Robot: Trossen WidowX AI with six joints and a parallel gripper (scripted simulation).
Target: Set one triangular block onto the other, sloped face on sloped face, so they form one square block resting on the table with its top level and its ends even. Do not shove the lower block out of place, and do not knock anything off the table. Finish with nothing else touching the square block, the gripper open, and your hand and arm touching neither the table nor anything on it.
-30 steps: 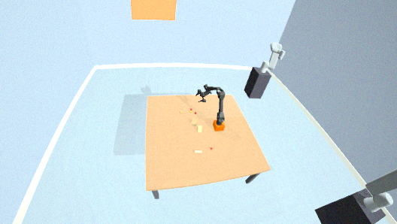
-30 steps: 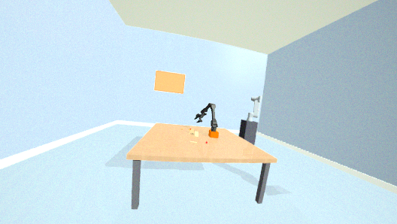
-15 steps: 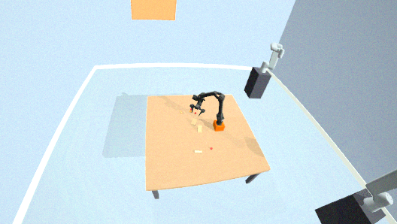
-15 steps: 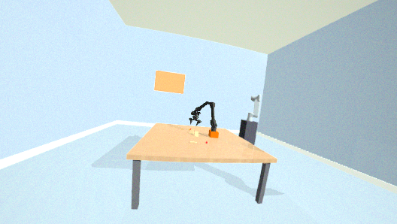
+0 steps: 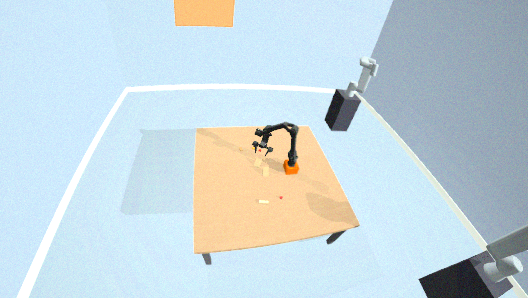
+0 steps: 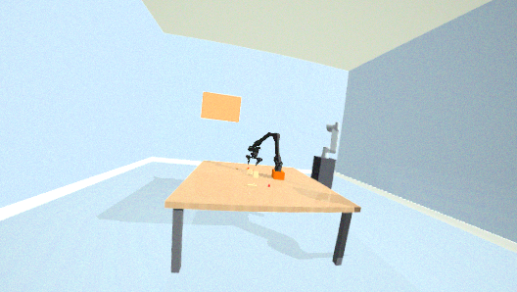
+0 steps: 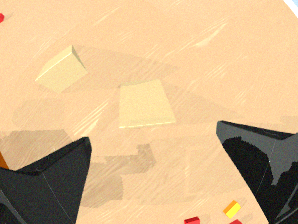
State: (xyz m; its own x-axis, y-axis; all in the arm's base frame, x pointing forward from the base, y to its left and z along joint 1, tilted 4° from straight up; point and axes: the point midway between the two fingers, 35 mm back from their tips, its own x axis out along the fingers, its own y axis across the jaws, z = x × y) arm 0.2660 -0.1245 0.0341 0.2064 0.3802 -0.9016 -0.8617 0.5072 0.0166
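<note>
Two pale yellow triangular blocks lie apart on the table (image 5: 220, 210) (image 6: 220, 196). One block (image 5: 258, 162) (image 6: 250, 171) (image 7: 146, 104) is near the middle of the wrist view, a broad face showing. The other block (image 5: 265, 171) (image 6: 256, 174) (image 7: 62, 70) lies nearer the top and exterior views, at upper left in the wrist view, with a raised ridge. Which faces are sloped is hard to tell. My gripper (image 5: 261, 153) (image 6: 253, 164) (image 7: 155, 136) is open and empty, above the table. In the wrist view both blocks lie beyond the fingertips, the first roughly between their directions.
The orange arm base (image 5: 291, 167) (image 6: 278, 174) is right of the blocks. A pale strip (image 5: 263, 202) (image 6: 252, 184) and a red piece (image 5: 281, 197) (image 6: 268, 185) lie toward the top and exterior views. Small red (image 7: 192, 220) and yellow (image 7: 231, 209) pieces lie on the far side.
</note>
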